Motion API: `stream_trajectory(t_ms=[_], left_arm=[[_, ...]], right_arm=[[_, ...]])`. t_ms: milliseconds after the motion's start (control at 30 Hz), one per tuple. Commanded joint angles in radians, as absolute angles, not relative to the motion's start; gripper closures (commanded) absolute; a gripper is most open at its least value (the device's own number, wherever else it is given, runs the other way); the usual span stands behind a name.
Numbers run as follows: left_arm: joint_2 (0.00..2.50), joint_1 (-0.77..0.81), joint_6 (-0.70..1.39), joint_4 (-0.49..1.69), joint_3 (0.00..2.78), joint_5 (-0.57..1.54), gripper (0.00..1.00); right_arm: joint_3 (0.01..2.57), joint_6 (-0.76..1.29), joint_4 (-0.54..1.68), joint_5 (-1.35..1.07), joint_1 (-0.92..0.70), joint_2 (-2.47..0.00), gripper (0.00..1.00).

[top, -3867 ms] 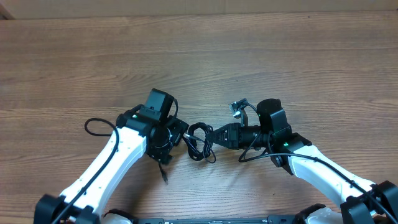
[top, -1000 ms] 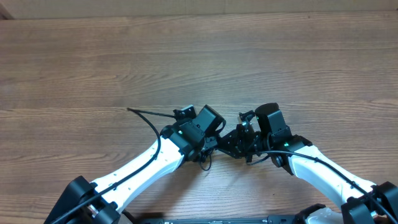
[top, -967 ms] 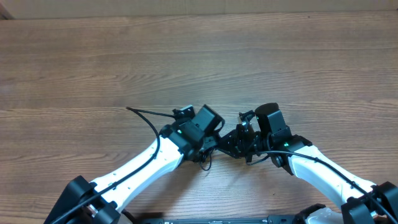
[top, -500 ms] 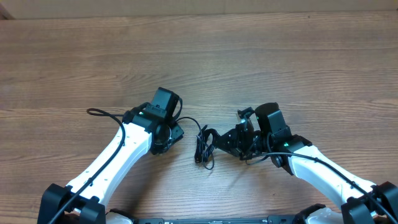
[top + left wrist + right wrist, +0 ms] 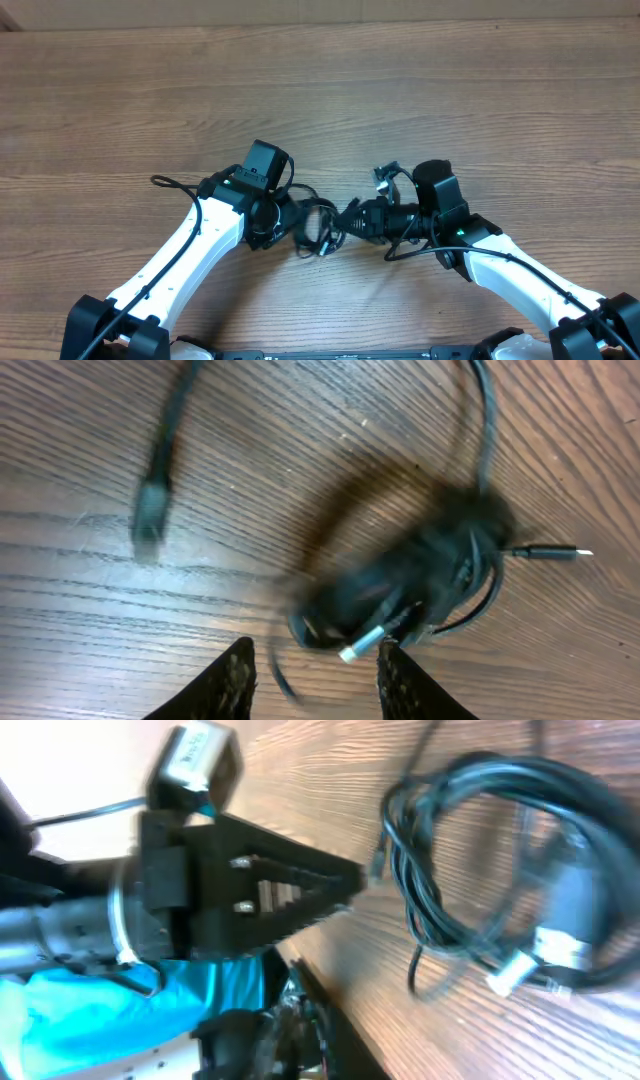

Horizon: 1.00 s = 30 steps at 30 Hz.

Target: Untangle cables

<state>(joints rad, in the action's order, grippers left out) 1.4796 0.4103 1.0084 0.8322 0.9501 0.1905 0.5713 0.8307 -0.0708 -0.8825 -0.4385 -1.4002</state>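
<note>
The cables (image 5: 320, 228) hang as a tangled black bundle above the wooden table, between my two grippers. My left gripper (image 5: 288, 213) is at the bundle's left edge. In the left wrist view it (image 5: 315, 645) is open, with the blurred bundle (image 5: 420, 575) just ahead and a silvery-tipped plug (image 5: 360, 648) by the right fingertip (image 5: 390, 660); a loose strand crosses the gap. My right gripper (image 5: 350, 212) points left at the bundle. In the right wrist view its jaws (image 5: 355, 880) are together, the left gripper's tip beside a strand of the looped cables (image 5: 470, 850).
A loose cable end (image 5: 150, 510) trails off to the left of the bundle. The left arm's own wire (image 5: 165, 183) loops out over the table. The table's near edge (image 5: 330, 1010) runs close behind the left gripper in the right wrist view, with blue material (image 5: 120, 1010) beyond it.
The left gripper reached to the right, then came back to the left with narrower jaws. The right wrist rolled and shifted slightly, and the bundle now hangs between both grippers.
</note>
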Motion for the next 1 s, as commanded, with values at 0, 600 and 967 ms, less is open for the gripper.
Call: stream_trajectory(t_ms=[0, 600, 967], left_arm=[[1.49, 0.404, 0.979, 0.834, 0.969, 0.173, 0.58], [1.563, 0.505, 0.794, 0.711, 0.964, -0.001, 0.51], [1.527, 0.453, 0.75, 0.735, 0.998, -0.017, 0.67]], right_arm=[[0.59, 0.775, -0.016, -0.786, -0.437, -1.384, 0.82], [0.59, 0.776, 0.174, -0.591, -0.437, -1.384, 0.46], [0.601, 0.642, 0.215, -0.622, -0.437, -1.376, 0.25]])
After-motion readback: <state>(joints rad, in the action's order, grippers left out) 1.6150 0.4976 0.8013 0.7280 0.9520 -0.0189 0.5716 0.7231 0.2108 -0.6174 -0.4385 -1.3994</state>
